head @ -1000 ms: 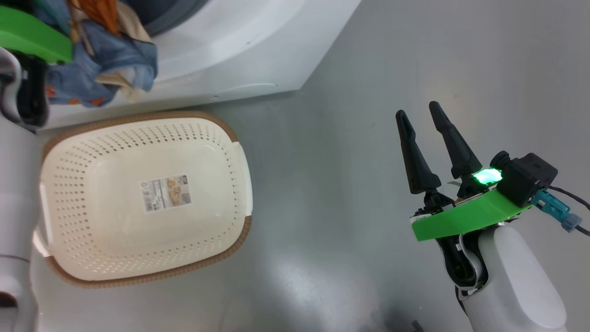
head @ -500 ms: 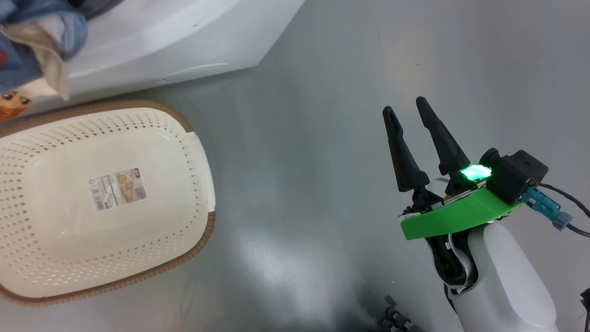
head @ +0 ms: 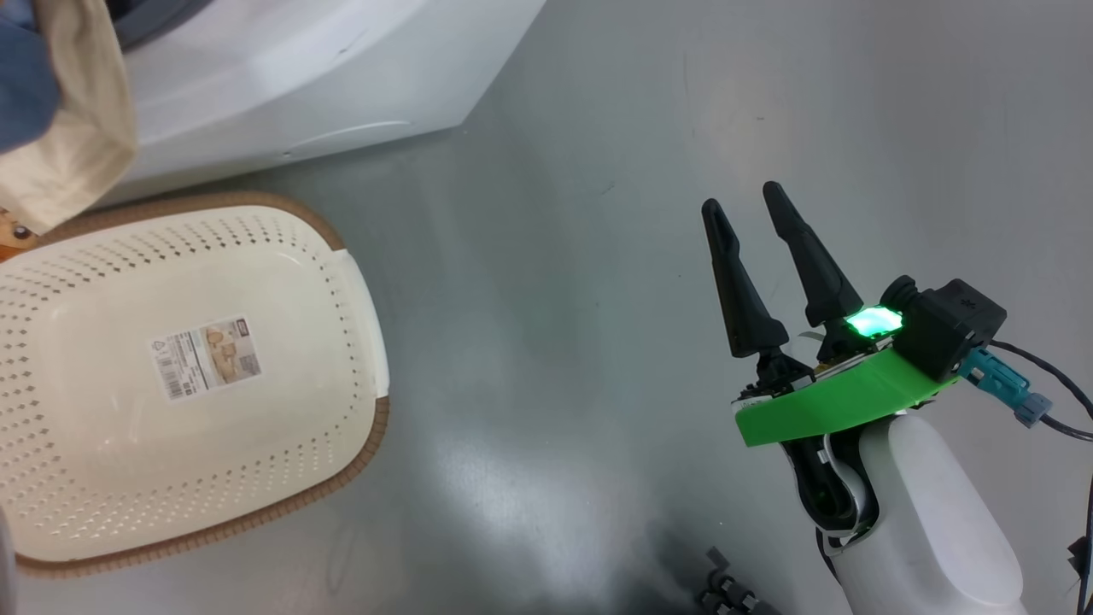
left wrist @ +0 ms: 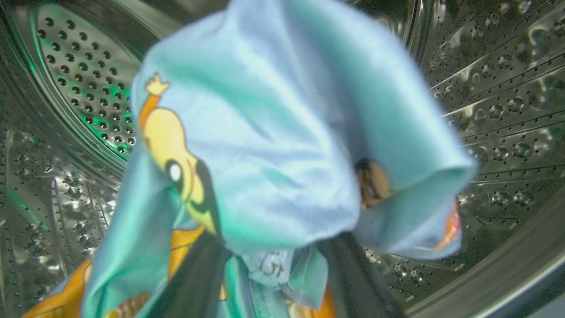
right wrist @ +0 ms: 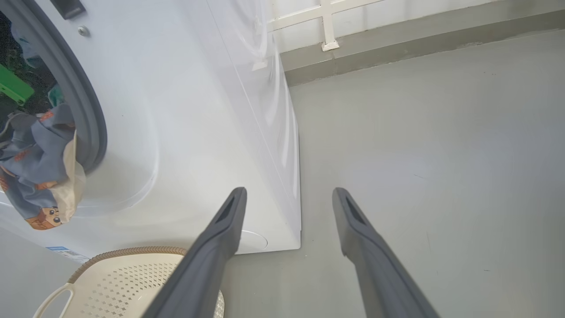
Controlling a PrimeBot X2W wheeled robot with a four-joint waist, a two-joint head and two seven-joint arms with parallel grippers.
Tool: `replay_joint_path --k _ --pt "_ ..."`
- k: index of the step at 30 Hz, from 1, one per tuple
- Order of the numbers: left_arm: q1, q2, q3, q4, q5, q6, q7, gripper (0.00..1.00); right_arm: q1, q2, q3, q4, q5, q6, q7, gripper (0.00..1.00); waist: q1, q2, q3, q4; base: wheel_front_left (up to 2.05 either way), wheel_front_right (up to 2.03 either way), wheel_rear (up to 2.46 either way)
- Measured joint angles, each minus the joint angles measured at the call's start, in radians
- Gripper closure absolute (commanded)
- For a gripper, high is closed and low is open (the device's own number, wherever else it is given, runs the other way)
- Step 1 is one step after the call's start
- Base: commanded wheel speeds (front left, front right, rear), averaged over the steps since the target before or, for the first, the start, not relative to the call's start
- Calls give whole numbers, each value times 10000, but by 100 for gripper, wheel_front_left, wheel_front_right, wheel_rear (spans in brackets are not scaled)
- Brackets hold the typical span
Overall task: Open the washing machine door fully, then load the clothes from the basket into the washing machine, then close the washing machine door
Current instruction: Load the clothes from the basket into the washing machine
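The grey floor carries the basket; just beside it, the washing machine.

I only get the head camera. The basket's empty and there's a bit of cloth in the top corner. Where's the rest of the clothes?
Observer: Left wrist camera shows the blue clothes draped over the left gripper, inside the steel drum.
Operator: Are they all the way in?
Observer: No. In the right wrist camera one end hangs outside, over the grey door seal.
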Motion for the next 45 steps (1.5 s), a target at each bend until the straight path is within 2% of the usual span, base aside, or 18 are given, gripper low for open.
replay_joint_path --k 6,16,32,39,45 --pt "1 -117 -19 786 -4 -8 0 0 -12 23 6 61 0 0 0 0 0 0 -224 147 0 0 0" --pt "837 -303 -414 65 -477 -12 0 0 -13 25 4 111 2 0 0 0 0 0 -586 413 0 0 0" --pt "3108 -81 -777 -2232 -1507 -13 0 0 -10 -10 21 251 10 0 0 0 0 0 -1208 840 0 0 0" --pt "4312 -203 -813 -3256 -1511 -13 0 0 -6 -105 25 378 17 0 0 0 0 0 -1537 1182 0 0 0" --pt "5508 -520 -433 -4126 -1484 -13 0 0 15 -290 8 456 19 0 0 0 1 0 -1905 1470 0 0 0"
